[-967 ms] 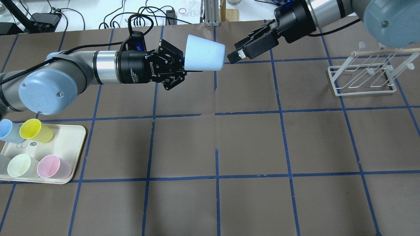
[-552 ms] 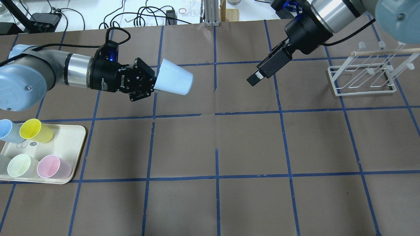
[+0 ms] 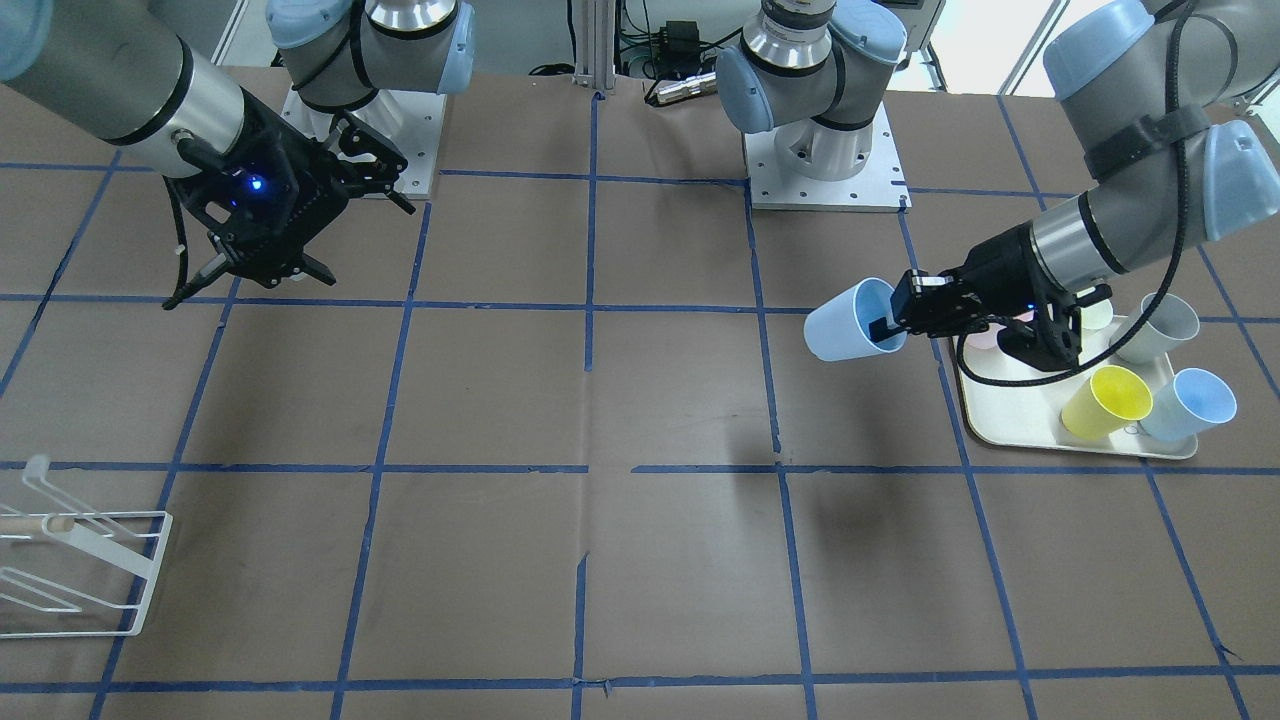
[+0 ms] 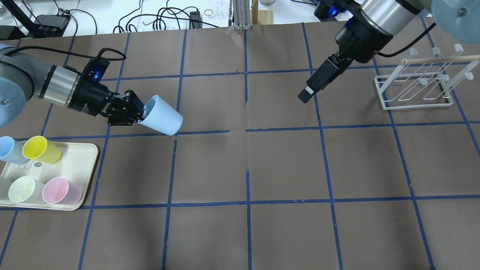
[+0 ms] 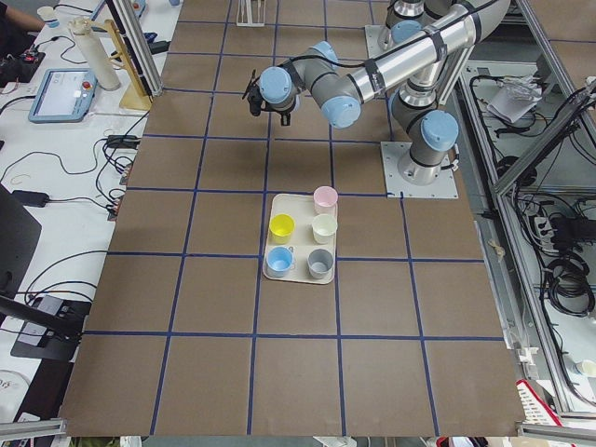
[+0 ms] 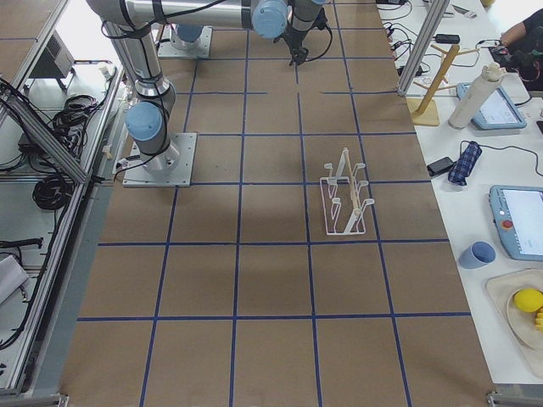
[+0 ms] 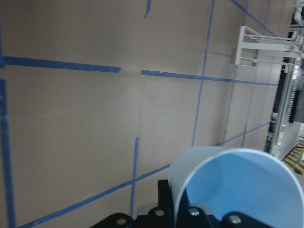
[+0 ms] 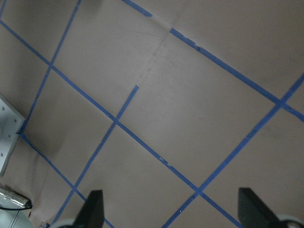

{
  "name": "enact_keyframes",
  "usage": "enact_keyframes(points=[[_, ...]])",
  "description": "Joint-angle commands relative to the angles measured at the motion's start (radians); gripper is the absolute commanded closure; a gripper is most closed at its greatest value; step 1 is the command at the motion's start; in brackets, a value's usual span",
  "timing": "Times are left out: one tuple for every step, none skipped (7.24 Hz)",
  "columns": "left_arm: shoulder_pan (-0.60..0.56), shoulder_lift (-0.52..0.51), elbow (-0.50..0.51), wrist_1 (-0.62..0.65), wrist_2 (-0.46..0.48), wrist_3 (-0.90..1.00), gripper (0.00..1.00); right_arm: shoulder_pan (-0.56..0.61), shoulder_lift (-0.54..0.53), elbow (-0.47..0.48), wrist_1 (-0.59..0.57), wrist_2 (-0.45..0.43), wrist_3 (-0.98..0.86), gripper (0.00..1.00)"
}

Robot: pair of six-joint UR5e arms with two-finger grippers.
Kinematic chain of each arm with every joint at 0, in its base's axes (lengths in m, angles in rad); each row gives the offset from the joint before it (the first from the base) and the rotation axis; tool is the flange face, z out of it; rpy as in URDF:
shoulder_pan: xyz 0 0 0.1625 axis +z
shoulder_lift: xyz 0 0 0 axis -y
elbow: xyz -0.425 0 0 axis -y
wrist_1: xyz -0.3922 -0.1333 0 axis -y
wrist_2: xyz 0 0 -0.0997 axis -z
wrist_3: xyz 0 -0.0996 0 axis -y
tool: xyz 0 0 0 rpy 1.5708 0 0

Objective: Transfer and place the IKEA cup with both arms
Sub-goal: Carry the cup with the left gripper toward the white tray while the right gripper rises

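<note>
The IKEA cup (image 4: 162,120) is pale blue and lies tilted in the air above the table, its mouth toward my left gripper (image 4: 140,112). That gripper is shut on the cup's rim, with one finger inside the mouth. The front view shows the same grip (image 3: 893,326) on the cup (image 3: 845,325). The left wrist view shows the cup's blue inside (image 7: 237,190). My right gripper (image 4: 305,93) is open and empty, far to the cup's right. Its fingers are spread in the front view (image 3: 365,240).
A cream tray (image 4: 80,161) at the near left holds a yellow cup (image 4: 39,149), a sky-blue cup (image 4: 9,149), a pink cup (image 4: 60,190) and a green cup (image 4: 24,189). A white wire rack (image 4: 416,90) stands at the far right. Blue tape lines grid the brown table.
My left arm has drawn back left and lowered toward the tray with the cup in its grip. My right gripper has pulled away from the cup's base, to the right.
</note>
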Motion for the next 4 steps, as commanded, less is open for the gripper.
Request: enact_keyframes(points=[[0.017, -0.042, -0.016, 0.231, 0.244, 0.073, 1.00, 0.026, -0.032, -0.003, -0.008, -0.089, 0.144, 0.00], [0.040, -0.071, -0.014, 0.310, 0.331, 0.115, 1.00, 0.052, -0.032, -0.003, -0.009, -0.152, 0.286, 0.00], [0.105, -0.087, -0.014, 0.343, 0.329, 0.226, 1.00, 0.107, -0.032, -0.005, -0.061, -0.212, 0.388, 0.00], [0.180, -0.114, -0.021, 0.408, 0.319, 0.393, 1.00, 0.151, -0.035, -0.007, -0.090, -0.211, 0.460, 0.00]])
